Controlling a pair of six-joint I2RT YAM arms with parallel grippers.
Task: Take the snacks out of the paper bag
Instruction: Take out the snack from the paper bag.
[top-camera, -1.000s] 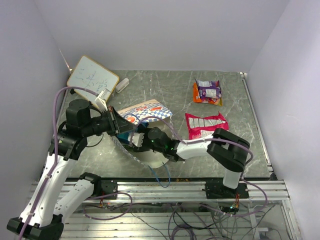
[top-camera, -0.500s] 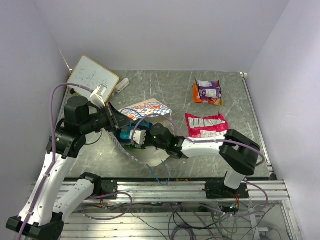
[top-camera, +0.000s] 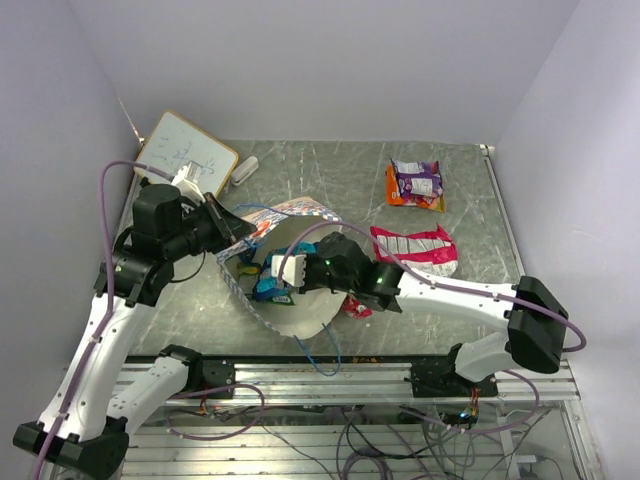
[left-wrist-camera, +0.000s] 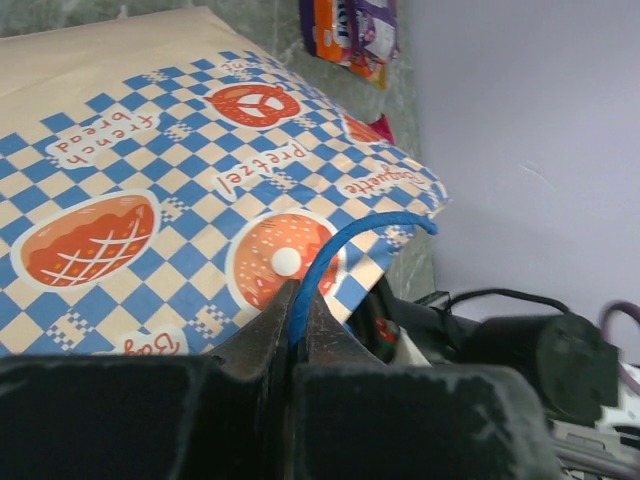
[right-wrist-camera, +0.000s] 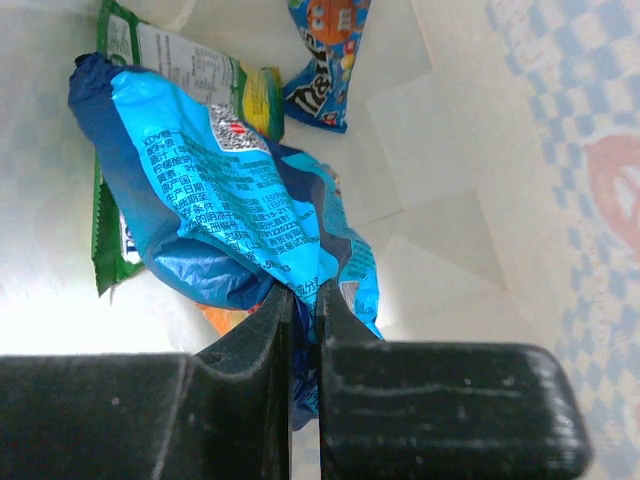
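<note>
**Blue packet pinched inside the held-open bag**

The right tool (right-wrist-camera: 300, 296) is clamped on crumpled film at the lower edge of a bright blue glossy plastic snack packet (right-wrist-camera: 225, 180). This packet is inside the tan kraft paper bag with a blue-and-white checkered band (left-wrist-camera: 150, 190); the bag lies on its side on the grey-green scratched worktop (top-camera: 320, 175), mouth toward the near side. The left tool (left-wrist-camera: 297, 305) is pinched shut on the thin blue cord handle (left-wrist-camera: 372, 226), holding the upper lip up.

Handling, as judged: the blue packet is light, soft and puffed, its film slippery and its contents probably brittle; a crimped seam or corner is the surer hold, and the present pinch on loose film may slip under drag. The bag is thin, light paper, likely to slide or fold if snagged; the cord hold is what anchors it.

In the bag are a green glossy packet (right-wrist-camera: 108, 245) under the blue one and a small dark-blue packet with orange print (right-wrist-camera: 325, 50) deeper in. On the worktop lie a large red-pink packet (top-camera: 412, 248) and an orange and purple pair of packets (top-camera: 415, 182). A small red packet (top-camera: 355, 306) lies at the lip, just outside the bag.

Open room lies to the right, between the bag and the red-pink packet; the exit is bounded by the paper lip and a loose blue cord loop (top-camera: 322, 352). A wooden-framed whiteboard (top-camera: 185, 150) stands at the far left.
</note>
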